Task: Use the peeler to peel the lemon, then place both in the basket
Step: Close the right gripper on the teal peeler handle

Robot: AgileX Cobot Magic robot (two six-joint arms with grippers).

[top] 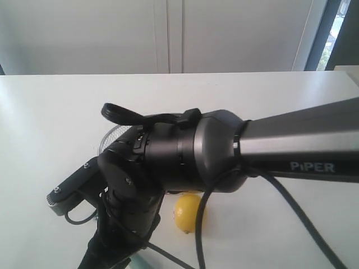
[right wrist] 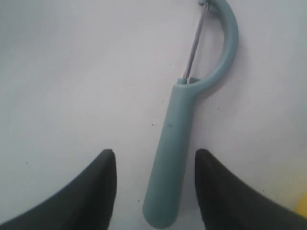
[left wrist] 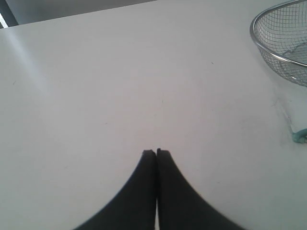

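The right pincer (right wrist: 154, 157) is spread wide and grasps nothing. Its two dark fingers (right wrist: 106, 165) stand on either side of the peeler (right wrist: 173, 143), with a strip of bare table showing between each finger and the teal handle. The peeler lies flat on the table (top: 50, 112). The rounded butt of its handle sits back between the fingers, and its hooked head and thin metal blade lie out ahead of the fingertips. The lemon (right wrist: 302, 207) shows only as a yellow patch at the outer side of one finger, close by. In the exterior view it rests on the table beneath the right arm (top: 291, 143), which is grey and lettered "PiPER". The left pincer (left wrist: 156, 153) is clenched, its fingertips pressed together with nothing between them, over bare tabletop. The basket (left wrist: 265, 48) stands well ahead of it and off to one side, its silver mesh and thick rim only partly in view. The surface is plain matte white with a few tiny dark specks and soft shadows. Behind it the room shows pale flat panels (top: 168, 33) with vertical seams, and a dark window frame (top: 322, 33) with daylight beyond.
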